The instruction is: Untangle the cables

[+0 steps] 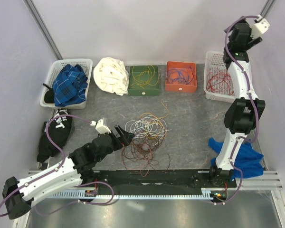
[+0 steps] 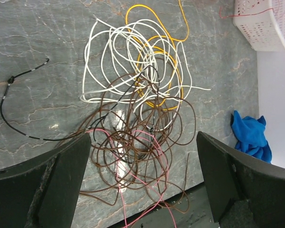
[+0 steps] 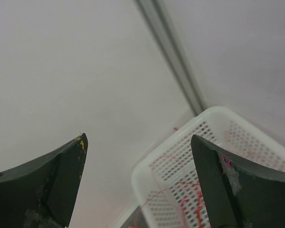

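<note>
Grey tabletop carries the cables, a tangled pile at centre. Left tool is released, jaws spread just beside the pile. Right tool is released, empty, above a white basket.

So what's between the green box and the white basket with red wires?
An orange box holding blue and red wires, shown in the top view.

On the tabletop were counted two white baskets, one green box, one orange box, and one tangle of cables.
</note>
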Robot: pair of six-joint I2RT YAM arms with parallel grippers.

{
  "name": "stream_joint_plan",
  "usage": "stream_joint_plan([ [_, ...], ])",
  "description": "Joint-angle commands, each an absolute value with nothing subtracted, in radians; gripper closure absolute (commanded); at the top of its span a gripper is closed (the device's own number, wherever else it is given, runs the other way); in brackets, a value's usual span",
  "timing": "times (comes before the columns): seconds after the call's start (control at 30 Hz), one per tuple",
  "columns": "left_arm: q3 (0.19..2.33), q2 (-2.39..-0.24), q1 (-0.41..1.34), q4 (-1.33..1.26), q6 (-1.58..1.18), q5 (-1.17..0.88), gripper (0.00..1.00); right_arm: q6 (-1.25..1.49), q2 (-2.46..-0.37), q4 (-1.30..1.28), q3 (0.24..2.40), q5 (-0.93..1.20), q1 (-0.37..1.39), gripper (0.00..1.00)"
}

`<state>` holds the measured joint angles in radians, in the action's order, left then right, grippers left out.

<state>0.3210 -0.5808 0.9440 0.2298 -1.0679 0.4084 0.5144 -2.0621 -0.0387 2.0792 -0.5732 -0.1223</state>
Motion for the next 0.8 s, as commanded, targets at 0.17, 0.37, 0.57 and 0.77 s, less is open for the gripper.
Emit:
stream_joint_plan([
  [0.17, 0.383, -0.543, 0.943, 0.23, -1.052, 0.365, 0.0, 0.696, -1.679, 0.099, 1.777, -0.549, 0.152, 0.02],
  [0.37, 0.406, -0.548, 0.943, 0.291, -1.035, 0.38, 0.0, 0.606, -1.359, 0.411, 1.202, -0.511, 0.461, 0.02],
  [0.57, 0.486, -0.64, 0.942, 0.403, -1.04, 0.405, 0.0, 0.518, -1.195, 0.399, 0.867, -0.606, 0.75, 0.02],
  [0.77, 0.52, -0.707, 0.94, 0.431, -1.042, 0.41, 0.0, 0.522, -1.051, 0.275, 0.694, -0.632, 0.929, 0.02],
])
